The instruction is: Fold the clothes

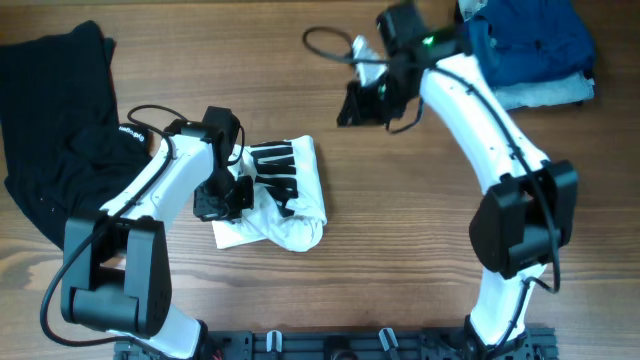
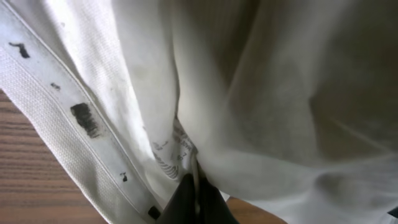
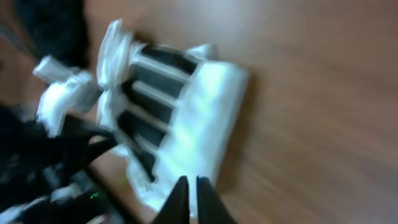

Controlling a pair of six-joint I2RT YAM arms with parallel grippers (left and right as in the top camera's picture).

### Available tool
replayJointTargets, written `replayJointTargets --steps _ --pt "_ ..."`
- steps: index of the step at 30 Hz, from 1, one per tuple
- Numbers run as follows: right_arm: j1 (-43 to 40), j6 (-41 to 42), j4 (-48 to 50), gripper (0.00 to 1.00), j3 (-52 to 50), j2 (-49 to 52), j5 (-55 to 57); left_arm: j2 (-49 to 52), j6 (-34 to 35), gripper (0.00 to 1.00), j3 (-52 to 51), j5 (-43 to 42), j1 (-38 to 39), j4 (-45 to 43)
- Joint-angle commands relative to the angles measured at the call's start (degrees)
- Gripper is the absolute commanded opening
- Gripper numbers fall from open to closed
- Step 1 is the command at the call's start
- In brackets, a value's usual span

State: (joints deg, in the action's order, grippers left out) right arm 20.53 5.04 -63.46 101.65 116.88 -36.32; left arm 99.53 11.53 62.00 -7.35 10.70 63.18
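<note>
The clothes are one white T-shirt, bunched into a small wrinkled bundle at the table's centre left, its black-striped print facing up. My left gripper sits at the bundle's left edge. In the left wrist view this gripper is shut on a fold of the white fabric, beside a ribbed hem. My right gripper hangs above the table's far middle, apart from the shirt. The blurred right wrist view shows the right gripper shut on nothing, with the shirt below it.
A black garment lies spread at the far left. Folded dark blue and pale blue garments are stacked at the back right. A black cable loops near the right wrist. Bare wood lies right of the shirt.
</note>
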Motion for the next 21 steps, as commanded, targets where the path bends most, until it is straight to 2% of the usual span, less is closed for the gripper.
replayJointTargets --steps 1,3,8,13,16,21 --pt "2.14 -1.84 5.7 0.04 -7.96 0.02 -22.36 -0.96 1.14 0.04 0.7 0.39 -0.33 -0.59" --pt "3.96 -1.38 10.01 0.04 -12.76 0.02 -26.49 -0.96 1.14 0.04 0.7 0.39 -0.33 -1.11" --pt "6.51 -1.01 15.58 0.04 -19.32 0.17 -19.39 -0.96 1.16 0.04 0.7 0.37 -0.33 -2.16" --pt "6.51 -4.0 18.73 0.04 -19.8 3.89 -5.05 -0.96 1.16 0.04 0.7 0.37 -0.33 -2.47" --pt "6.38 -6.1 19.91 0.04 -19.78 7.61 -0.2 -1.16 1.92 0.04 0.7 0.37 -0.33 -0.48" --pt "6.38 -7.91 22.53 0.04 -19.78 13.9 0.55 -3.43 6.54 0.04 0.7 0.42 -0.33 6.43"
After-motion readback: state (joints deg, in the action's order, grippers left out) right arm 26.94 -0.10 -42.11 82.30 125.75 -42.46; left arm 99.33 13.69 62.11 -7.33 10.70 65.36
